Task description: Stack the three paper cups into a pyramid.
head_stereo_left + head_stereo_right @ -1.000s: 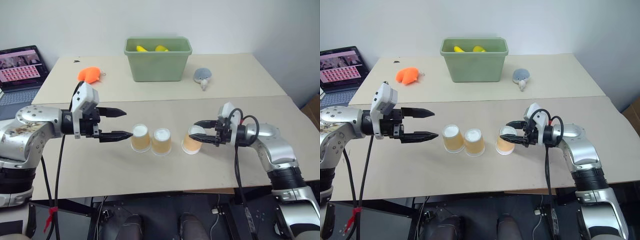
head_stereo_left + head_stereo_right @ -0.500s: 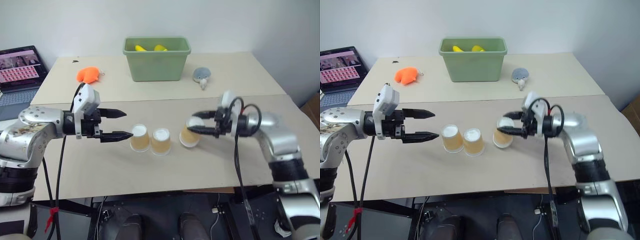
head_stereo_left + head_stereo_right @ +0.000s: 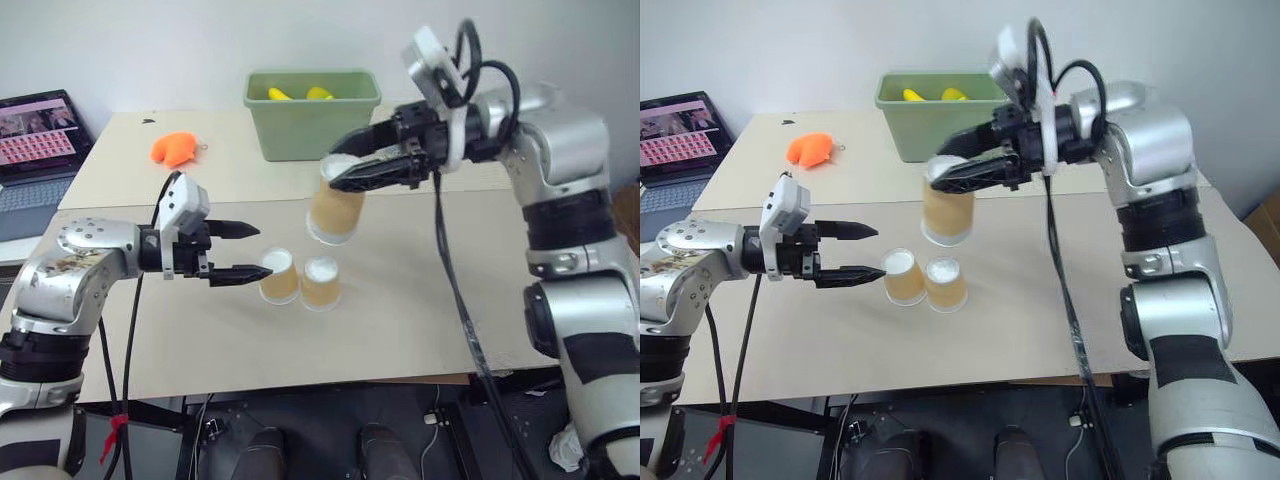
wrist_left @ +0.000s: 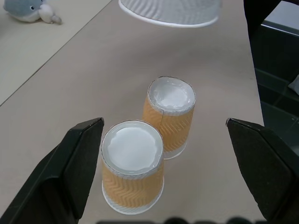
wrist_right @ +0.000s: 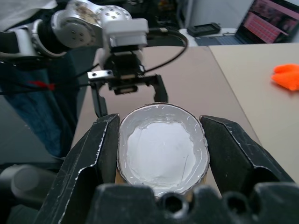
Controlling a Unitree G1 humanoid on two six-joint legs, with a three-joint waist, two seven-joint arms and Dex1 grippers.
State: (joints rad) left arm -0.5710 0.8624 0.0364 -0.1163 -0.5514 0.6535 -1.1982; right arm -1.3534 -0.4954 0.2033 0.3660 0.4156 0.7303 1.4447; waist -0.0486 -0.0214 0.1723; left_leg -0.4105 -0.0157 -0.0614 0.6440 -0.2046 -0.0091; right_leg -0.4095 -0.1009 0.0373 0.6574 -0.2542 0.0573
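Two paper cups stand upside down and touching on the near table, just past the fingertips of the left gripper, whose fingers are spread wide with nothing between them; in the left wrist view the nearer cup sits close beside one finger and the other cup lies a little farther out. One more paper cup, the third cup, is clamped near its white base between the fingers of the right gripper, hanging in the air above the standing pair, mouth down and slightly tilted
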